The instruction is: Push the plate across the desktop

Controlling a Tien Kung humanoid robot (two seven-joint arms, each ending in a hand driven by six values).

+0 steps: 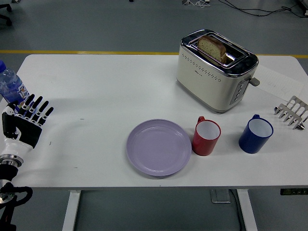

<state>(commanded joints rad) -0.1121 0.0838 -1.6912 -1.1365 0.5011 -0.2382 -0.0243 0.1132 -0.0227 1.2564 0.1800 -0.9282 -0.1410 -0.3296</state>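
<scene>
From the head view, the left hand [26, 122] hovers at the table's left edge, fingers spread wide and holding nothing, palm side turned toward the camera. No contact with the plate [159, 147], which lies well off to the hand's right, near the front edge of the white table [106, 86]. The push, by the look of it, is over: the hand has drawn back to the left, away from the plate, with a whole stretch of bare tabletop now between it and the rim.

Just behind the hand, close to its fingertips, stands the water bottle [10, 86], possibly touching them, though the overlap at the frame edge makes that hard to call. The right hand does not appear at all.

Now the count. One plate, lilac. Two mugs: a red mug [206, 136] touching or almost touching the plate's far side from the hand, and a blue mug [255, 134] further right again. One toaster [215, 71], farthest back and right, with one slice of bread [212, 47] standing in its slot. One metal rack [291, 112] at the extreme right, one sheet of paper [279, 82] behind it. One bottle.
</scene>
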